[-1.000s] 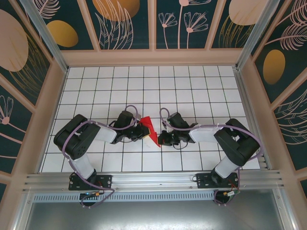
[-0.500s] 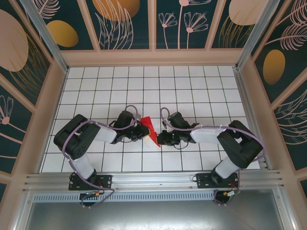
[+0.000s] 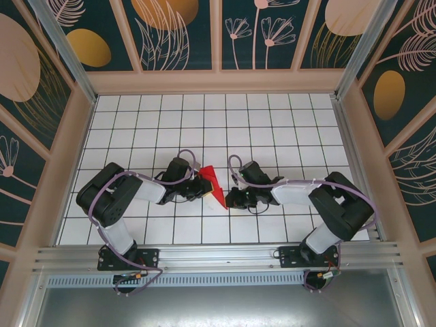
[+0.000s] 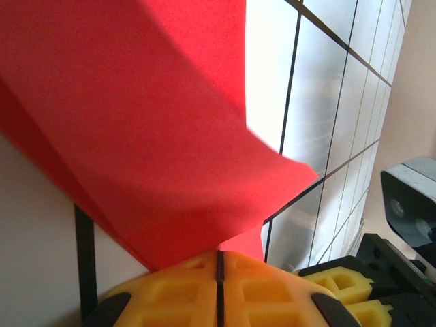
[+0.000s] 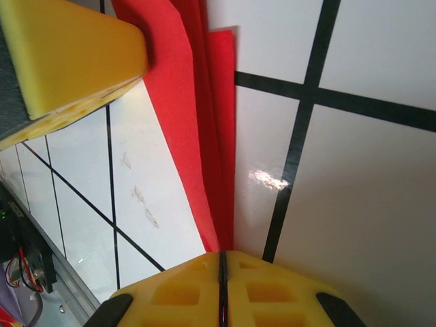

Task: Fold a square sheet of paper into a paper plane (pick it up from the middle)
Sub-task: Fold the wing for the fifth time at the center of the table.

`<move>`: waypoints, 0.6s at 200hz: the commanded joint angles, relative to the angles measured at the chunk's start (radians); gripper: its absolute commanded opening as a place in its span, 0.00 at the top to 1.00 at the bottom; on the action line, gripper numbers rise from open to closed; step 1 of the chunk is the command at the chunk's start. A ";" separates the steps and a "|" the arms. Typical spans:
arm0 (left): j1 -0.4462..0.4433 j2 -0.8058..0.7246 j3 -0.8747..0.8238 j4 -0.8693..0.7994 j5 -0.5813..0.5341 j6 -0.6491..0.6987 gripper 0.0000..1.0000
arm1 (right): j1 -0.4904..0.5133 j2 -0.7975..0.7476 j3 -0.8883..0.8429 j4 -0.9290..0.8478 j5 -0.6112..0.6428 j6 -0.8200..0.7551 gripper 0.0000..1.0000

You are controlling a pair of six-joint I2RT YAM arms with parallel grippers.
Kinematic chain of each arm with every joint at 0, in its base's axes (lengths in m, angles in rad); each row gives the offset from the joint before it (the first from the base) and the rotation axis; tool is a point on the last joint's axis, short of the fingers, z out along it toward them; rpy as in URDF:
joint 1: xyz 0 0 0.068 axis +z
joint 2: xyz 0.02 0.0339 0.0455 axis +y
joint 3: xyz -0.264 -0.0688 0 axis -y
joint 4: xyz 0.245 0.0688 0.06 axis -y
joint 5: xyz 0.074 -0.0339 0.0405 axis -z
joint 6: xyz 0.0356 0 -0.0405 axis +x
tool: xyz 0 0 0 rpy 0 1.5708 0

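The red sheet of paper (image 3: 212, 182) is folded into a narrow pointed shape and held just above the tiles between the two arms. My left gripper (image 3: 202, 186) is shut on its left edge; in the left wrist view the paper (image 4: 136, 122) runs into the closed yellow pads (image 4: 219, 256). My right gripper (image 3: 229, 199) is shut on the paper's lower pointed end, and in the right wrist view the layered red tip (image 5: 208, 150) disappears into the pressed-together pads (image 5: 222, 256). The left gripper's yellow finger (image 5: 68, 54) shows at the upper left there.
The white gridded table (image 3: 272, 122) is walled by beige panels (image 3: 354, 136) on three sides. An aluminium rail (image 3: 218, 255) carrying the arm bases runs along the near edge. The right gripper's fingers (image 4: 340, 286) sit close beside the left gripper.
The right arm shifted slightly and the paper's lower tip is practically where it was. The left arm has not moved.
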 commanded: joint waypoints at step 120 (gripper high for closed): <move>-0.001 0.019 -0.015 -0.047 -0.053 0.010 0.89 | 0.011 -0.007 0.104 -0.031 0.016 -0.009 0.84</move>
